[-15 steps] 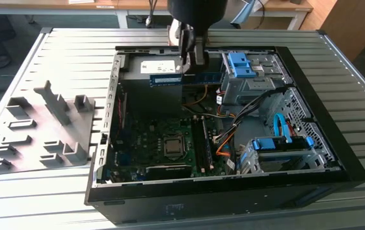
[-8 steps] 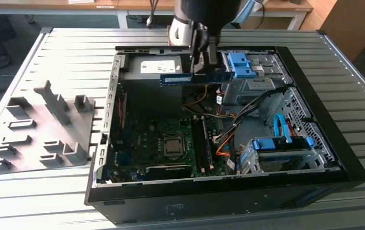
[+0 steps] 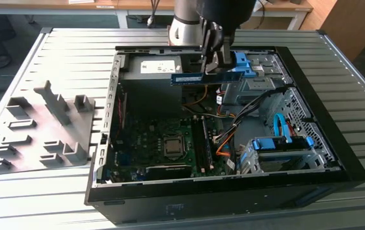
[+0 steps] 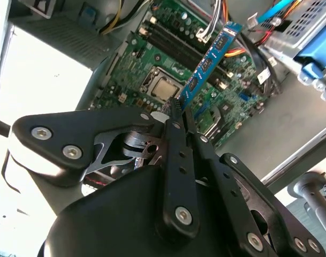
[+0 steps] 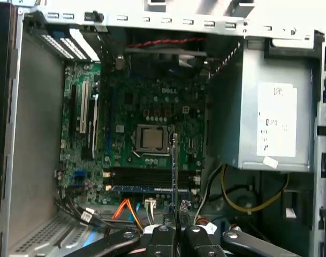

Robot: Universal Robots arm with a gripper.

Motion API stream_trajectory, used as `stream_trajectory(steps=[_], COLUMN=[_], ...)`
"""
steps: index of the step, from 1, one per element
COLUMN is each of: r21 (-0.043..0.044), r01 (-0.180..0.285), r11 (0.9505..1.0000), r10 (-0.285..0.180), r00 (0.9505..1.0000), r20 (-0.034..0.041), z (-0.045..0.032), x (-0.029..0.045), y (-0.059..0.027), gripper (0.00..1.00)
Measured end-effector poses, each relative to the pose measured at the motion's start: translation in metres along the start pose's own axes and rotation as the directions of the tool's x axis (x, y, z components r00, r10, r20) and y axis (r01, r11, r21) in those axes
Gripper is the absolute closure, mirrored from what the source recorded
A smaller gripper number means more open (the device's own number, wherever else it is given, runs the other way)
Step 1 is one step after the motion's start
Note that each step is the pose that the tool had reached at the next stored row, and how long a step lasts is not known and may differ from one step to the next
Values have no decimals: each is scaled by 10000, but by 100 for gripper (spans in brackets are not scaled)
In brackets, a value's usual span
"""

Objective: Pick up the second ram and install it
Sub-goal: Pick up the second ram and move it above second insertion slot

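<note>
Fingers [image 3: 213, 60] clamped on the second ram [image 3: 206, 78] hold it level above the open case [image 3: 233, 203], clear of the cables. The first wrist view shows the stick edge-on, lined up over the slots [image 5: 146, 175]. The second wrist view shows its chip-lined face above the board [image 4: 152, 69].

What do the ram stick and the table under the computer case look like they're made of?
Ram: a blue circuit board, probably fibreglass laminate, matte, carrying a row of dark chips. Table: likely aluminium, judging by the pale grey ribbed slats with a dull metallic sheen.
</note>
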State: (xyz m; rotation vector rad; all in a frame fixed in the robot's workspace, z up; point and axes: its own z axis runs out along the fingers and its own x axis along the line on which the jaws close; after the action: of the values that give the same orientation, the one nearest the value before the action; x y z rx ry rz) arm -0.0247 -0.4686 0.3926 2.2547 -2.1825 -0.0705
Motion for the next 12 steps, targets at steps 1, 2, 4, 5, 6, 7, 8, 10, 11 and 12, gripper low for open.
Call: stream_trajectory(steps=[1,2,4,5,6,7,8,10,11,12], r21=[-1,-2,-4,-6,-7,-9,-11,-20,-20,-21], r01=[0,-1,-1,-1,-1,-1,-1,0,0,-2], r11=[10000,10000,10000,10000,10000,10000,10000,10000,10000,10000], r10=[0,1,1,1,1,1,1,0,0,2], r00=[10000,10000,10000,10000,10000,10000,10000,10000,10000,10000], r20=[0,-1,0,0,0,0,1,11,19,19], z=[-1,-2,-2,-3,-4,-3,-3,15,33,50], x=[-1,-1,-3,-3,-3,-5,-7,-5,-5,-5], y=[-22,-44,-94,-118,-143,-170,-197,-227,-228,-227], gripper=[86,86,86,86,86,86,86,86,86,86])
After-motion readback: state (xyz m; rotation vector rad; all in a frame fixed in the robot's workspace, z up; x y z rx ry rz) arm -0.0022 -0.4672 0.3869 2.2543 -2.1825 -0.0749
